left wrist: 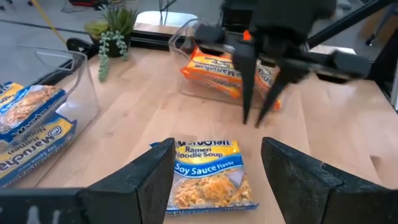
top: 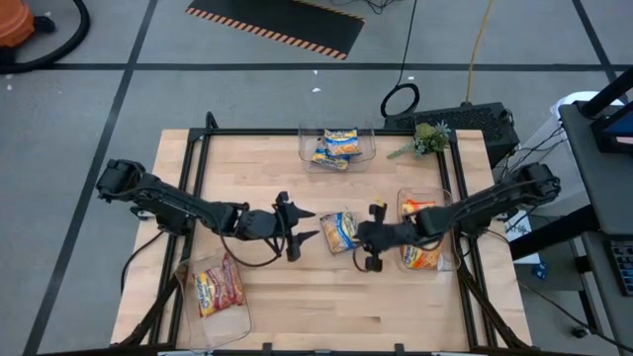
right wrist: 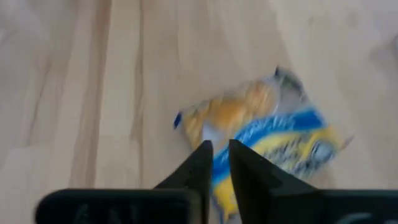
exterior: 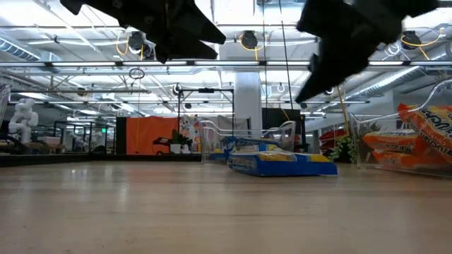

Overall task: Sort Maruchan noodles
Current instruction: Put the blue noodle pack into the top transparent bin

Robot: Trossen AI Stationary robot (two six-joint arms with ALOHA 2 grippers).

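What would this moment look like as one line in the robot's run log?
blue-and-yellow packet: loose mid-table | left claw: open, beside it, empty | right claw: nearly closed, above it, empty | orange packets: in right bin

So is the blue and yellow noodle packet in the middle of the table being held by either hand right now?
No. The blue and yellow packet lies flat on the table, with the left hand and right hand on either side of it.

The loose noodle packet point(left wrist: 210, 175) in the table's middle is blue and yellow with white lettering. The packets point(top: 336, 146) in the far bin share those colours. The right bin's packets point(left wrist: 219, 74) are orange; the near-left bin's packets point(top: 220, 286) are red-brown. The table point(top: 297, 307) is pale wood.
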